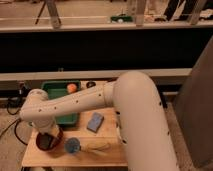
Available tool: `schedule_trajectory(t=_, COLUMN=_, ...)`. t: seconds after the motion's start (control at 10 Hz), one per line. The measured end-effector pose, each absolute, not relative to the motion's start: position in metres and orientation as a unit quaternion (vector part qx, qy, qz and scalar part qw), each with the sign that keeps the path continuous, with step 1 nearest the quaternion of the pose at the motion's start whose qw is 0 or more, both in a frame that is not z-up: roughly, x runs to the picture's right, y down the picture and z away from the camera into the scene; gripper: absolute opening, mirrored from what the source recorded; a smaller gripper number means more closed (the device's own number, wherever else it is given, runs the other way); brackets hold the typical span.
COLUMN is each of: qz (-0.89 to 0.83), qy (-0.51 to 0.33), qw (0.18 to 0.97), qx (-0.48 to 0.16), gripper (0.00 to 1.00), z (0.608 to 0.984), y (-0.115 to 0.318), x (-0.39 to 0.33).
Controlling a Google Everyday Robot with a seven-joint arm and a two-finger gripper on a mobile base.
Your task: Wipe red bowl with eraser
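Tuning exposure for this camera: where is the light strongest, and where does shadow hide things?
Camera view: warm, dim light; the white arm is brightest; the band behind the table is nearly black; the gripper, down in the red bowl, sits under the arm's shadow, so the eraser cannot be made out.

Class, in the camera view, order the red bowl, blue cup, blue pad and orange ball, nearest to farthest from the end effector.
End effector: front left of table.
1. Red bowl, under it.
2. Blue cup, right of the bowl.
3. Blue pad, farther right.
4. Orange ball, at the back.
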State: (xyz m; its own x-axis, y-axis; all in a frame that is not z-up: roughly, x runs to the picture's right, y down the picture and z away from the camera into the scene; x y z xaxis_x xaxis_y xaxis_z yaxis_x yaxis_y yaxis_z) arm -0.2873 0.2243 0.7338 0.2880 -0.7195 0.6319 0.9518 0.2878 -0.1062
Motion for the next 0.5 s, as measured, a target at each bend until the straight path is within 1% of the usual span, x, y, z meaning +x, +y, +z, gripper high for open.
schedule_trajectory(t=0.5, qz=-0.523, qy=-0.202, qw=0.794, qx=-0.235, gripper=0.0, z=0.744, y=0.207, x=-0.265)
